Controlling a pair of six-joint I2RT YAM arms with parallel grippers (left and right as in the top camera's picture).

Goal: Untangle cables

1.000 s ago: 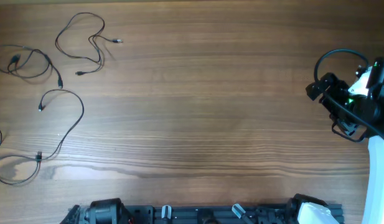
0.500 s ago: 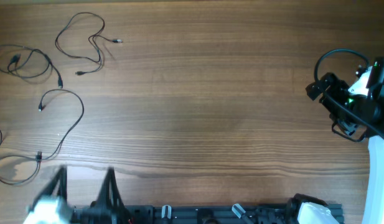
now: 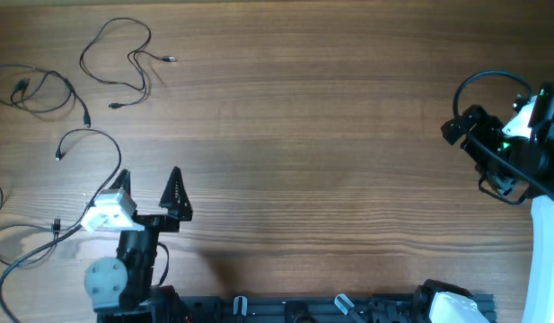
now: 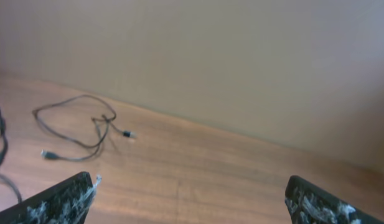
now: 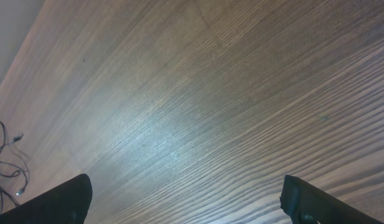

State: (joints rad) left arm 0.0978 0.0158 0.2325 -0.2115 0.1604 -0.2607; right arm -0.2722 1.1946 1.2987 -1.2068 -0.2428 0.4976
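Three thin black cables lie apart at the table's left: a looped cable (image 3: 137,67) at the back, a coiled cable (image 3: 68,85) by the left edge, and a long cable (image 3: 115,148) curving down to the front left. My left gripper (image 3: 149,175) stands open and empty, its left finger over the long cable's curve. The left wrist view shows the looped cable (image 4: 73,124) ahead of that gripper (image 4: 188,183). At the right edge my right gripper (image 5: 185,186) is open over bare wood, with cables (image 5: 5,162) far off at its left.
The wooden table (image 3: 330,152) fills the view. The right arm (image 3: 514,144) with its thick black wire sits at the right edge. A rail with the arm bases (image 3: 294,309) runs along the front edge. A beige wall (image 4: 241,56) stands behind the table.
The left arm has come up from the front edge into view and reached over the table beside the long cable. The right arm and the cables have not moved.
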